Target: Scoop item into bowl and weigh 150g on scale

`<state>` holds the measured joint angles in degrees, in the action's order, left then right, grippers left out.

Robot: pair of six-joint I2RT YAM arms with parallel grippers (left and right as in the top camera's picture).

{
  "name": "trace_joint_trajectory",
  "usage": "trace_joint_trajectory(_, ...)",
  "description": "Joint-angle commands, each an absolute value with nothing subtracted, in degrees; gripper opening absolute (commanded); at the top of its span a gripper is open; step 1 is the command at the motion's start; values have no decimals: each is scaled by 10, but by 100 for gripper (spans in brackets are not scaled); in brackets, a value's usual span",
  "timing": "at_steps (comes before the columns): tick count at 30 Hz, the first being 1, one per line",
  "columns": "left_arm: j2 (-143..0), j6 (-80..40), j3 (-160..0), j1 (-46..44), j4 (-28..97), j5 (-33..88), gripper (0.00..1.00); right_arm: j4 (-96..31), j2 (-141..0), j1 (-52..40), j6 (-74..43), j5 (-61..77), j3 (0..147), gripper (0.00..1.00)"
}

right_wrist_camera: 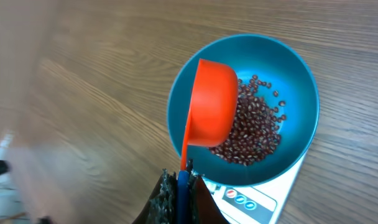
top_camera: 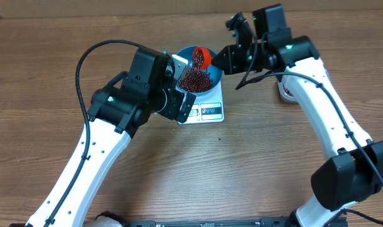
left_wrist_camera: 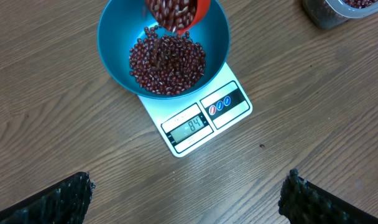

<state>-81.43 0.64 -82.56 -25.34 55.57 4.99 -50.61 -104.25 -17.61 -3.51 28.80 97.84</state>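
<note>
On the white scale point(left_wrist_camera: 201, 124), which sits on the desk point(left_wrist_camera: 313, 93), the blue bowl point(left_wrist_camera: 114, 37) holds a heap of maroon beans point(left_wrist_camera: 167, 62). The right end effector point(right_wrist_camera: 179, 193) is clamped on the red scoop point(right_wrist_camera: 211, 102), tilted over the bowl. The left end effector point(left_wrist_camera: 189, 196) hangs nearby, fingers apart.

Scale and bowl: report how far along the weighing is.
Done: the blue bowl sits on the scale with a heap of beans inside. In hand: the right gripper, shut on the handle of the red scoop, tips it over the bowl, beans spilling out. Left: the display reads about 84, short of 150, so more beans are needed.
</note>
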Motion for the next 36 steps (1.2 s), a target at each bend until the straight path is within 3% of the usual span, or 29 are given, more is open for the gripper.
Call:
trace_joint_trajectory(1, -817, 17, -830, -251, 555, 58, 99, -516, -1023, -195, -14, 205, 995, 4)
trace_joint_trajectory(36, -817, 17, -830, -251, 555, 58, 100, -533, -1014, -206, 15, 165, 995, 4)
